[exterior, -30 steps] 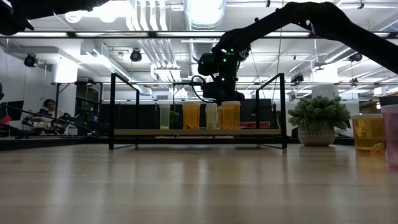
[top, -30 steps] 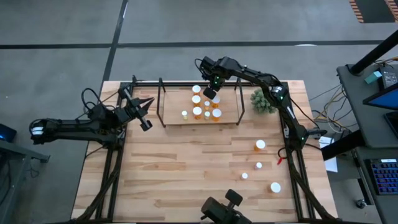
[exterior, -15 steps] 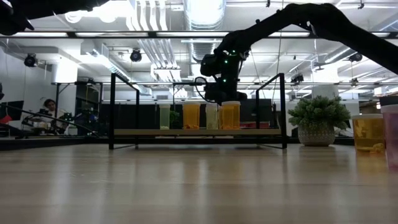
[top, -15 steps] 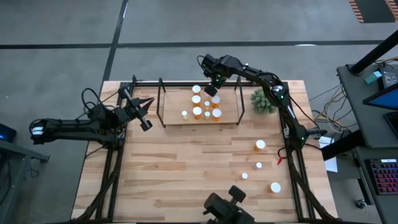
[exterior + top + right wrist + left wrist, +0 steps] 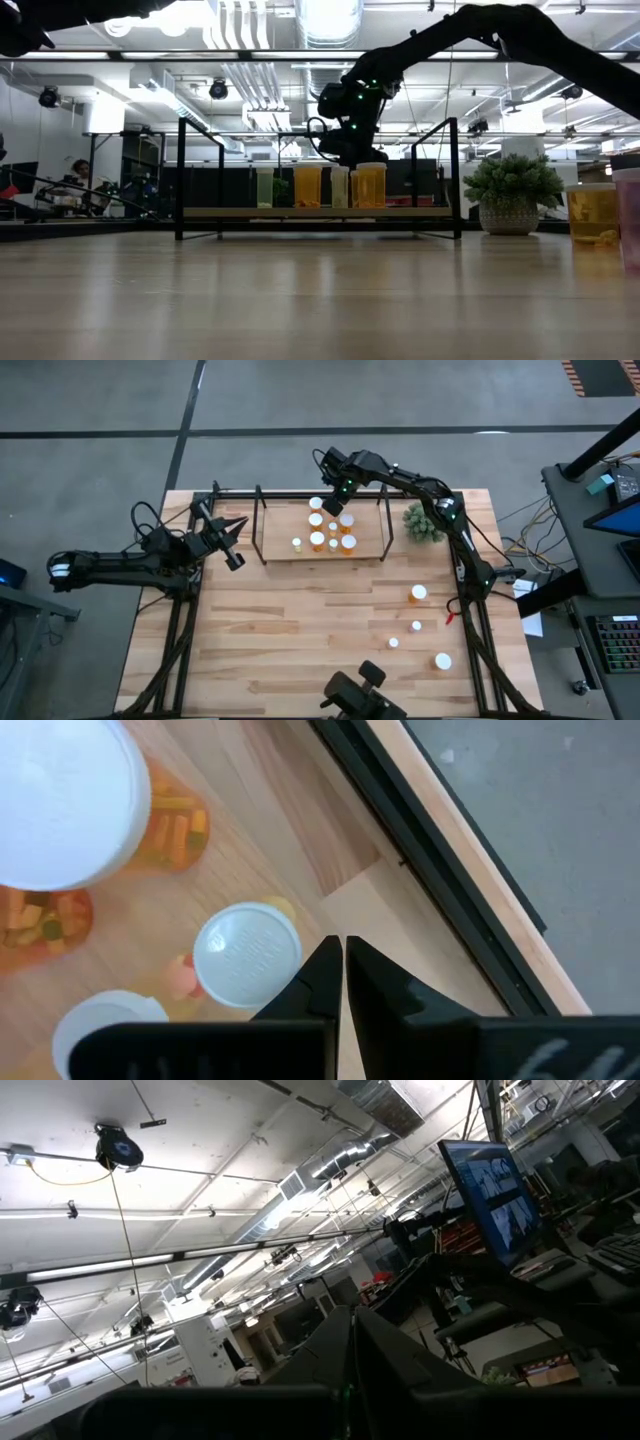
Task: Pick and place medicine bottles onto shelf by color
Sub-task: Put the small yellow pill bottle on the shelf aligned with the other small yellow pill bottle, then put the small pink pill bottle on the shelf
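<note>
1. Hovering over the far part of the shelf (image 5: pixel 322 556), the right gripper (image 5: pixel 334 506) has its two fingers (image 5: pixel 322 982) pressed together with nothing between them — so, as I read it, a bottle is already set down and the step in hand is getting clear for the next pick.
2. Just below and beside the claw in the right wrist view stands a small white-capped bottle (image 5: pixel 246 956), with a larger orange pill bottle (image 5: pixel 70 805) a little farther off; a straight lift before any sideways travel looks safest, since a swing at this height could clip a cap.
3. Around the claw, the black metal uprights (image 5: pixel 453 178) frame the shelf — I would clear their top rail before turning outward.
4. Well away from the claw, toward the near right of the tabletop, loose medicine bottles (image 5: pixel 418 593) wait; the next one picked should match a colour group already on the shelf.
5. Just off the shelf's right end sits a spiky green plant (image 5: pixel 424 522), so the path should pass beside it.
6. The left gripper (image 5: pixel 234 560) waits off the shelf's left end, fingers closed and empty.
</note>
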Controlling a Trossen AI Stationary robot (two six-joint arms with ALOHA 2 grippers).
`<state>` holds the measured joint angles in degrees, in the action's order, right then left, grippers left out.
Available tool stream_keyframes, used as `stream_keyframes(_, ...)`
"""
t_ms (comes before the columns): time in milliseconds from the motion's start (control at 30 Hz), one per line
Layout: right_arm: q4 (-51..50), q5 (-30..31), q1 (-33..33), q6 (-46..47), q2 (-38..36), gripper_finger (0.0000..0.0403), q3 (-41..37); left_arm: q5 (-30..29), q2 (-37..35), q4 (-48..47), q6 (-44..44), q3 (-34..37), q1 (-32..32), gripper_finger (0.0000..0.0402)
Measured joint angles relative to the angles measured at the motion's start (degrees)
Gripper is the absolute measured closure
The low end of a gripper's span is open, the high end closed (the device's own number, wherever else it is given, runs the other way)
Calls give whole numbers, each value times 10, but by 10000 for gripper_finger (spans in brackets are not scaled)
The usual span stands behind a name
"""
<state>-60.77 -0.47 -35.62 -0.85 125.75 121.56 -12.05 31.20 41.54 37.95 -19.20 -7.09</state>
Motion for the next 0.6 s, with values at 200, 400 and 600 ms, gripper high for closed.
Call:
stream_keyframes(200, 3, 0, 2, 4, 0, 394, 0, 0, 0, 0, 0, 0, 0, 400)
stream_keyframes(400, 1, 5, 2, 12, -11, 394, 0, 0, 0, 0, 0, 0, 0, 400)
stream_keyframes(600, -10, 21, 32, 23, -78, 394, 0, 0, 1, 0, 0, 0, 0, 400)
